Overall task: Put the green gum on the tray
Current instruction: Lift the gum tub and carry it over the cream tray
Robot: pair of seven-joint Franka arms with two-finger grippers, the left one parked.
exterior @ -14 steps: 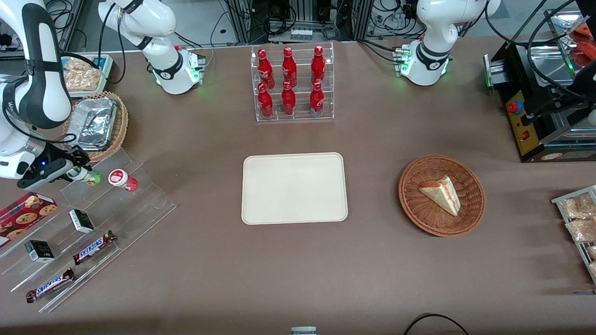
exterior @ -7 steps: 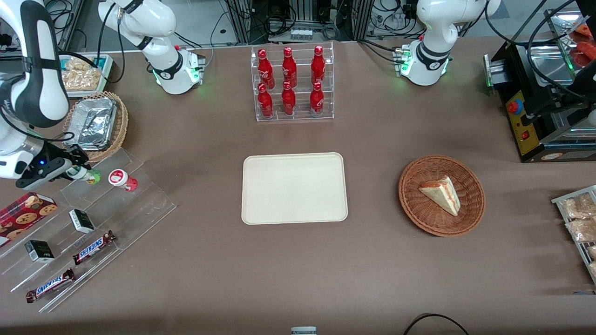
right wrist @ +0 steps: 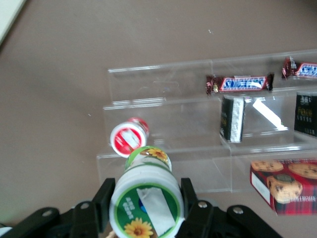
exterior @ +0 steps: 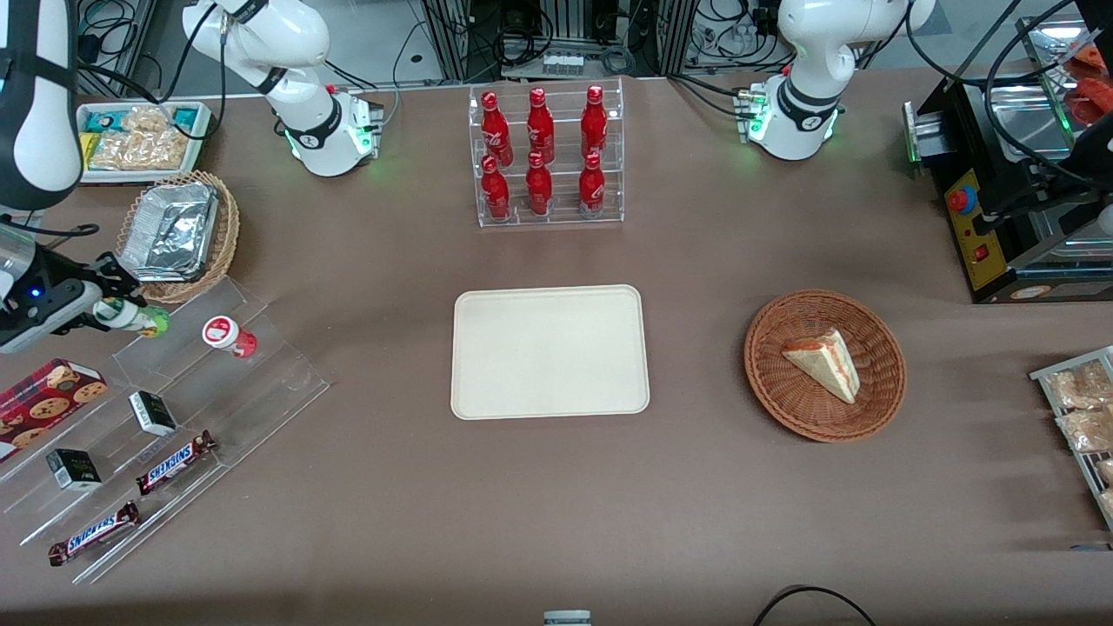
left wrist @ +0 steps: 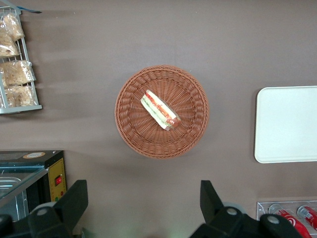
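Observation:
My gripper (exterior: 109,306) is shut on the green gum (exterior: 132,317), a small bottle with a white lid and green body, and holds it lifted above the top step of the clear acrylic stand (exterior: 174,409) at the working arm's end of the table. In the right wrist view the green gum (right wrist: 146,201) sits between my two black fingers (right wrist: 105,198), its green-and-white lid label facing the camera. The cream tray (exterior: 549,351) lies flat in the middle of the table, apart from the gripper.
The red-bodied gum bottle (exterior: 228,336) stands on the stand beside the held bottle, also in the right wrist view (right wrist: 129,137). Snickers bars (exterior: 176,462), small dark boxes (exterior: 152,412), a cookie box (exterior: 48,393), a wicker basket with foil container (exterior: 178,233), a cola bottle rack (exterior: 543,156), a sandwich basket (exterior: 824,365).
My gripper has risen and moved away from the red bottle toward the table's end, carrying the green gum off the stand's step.

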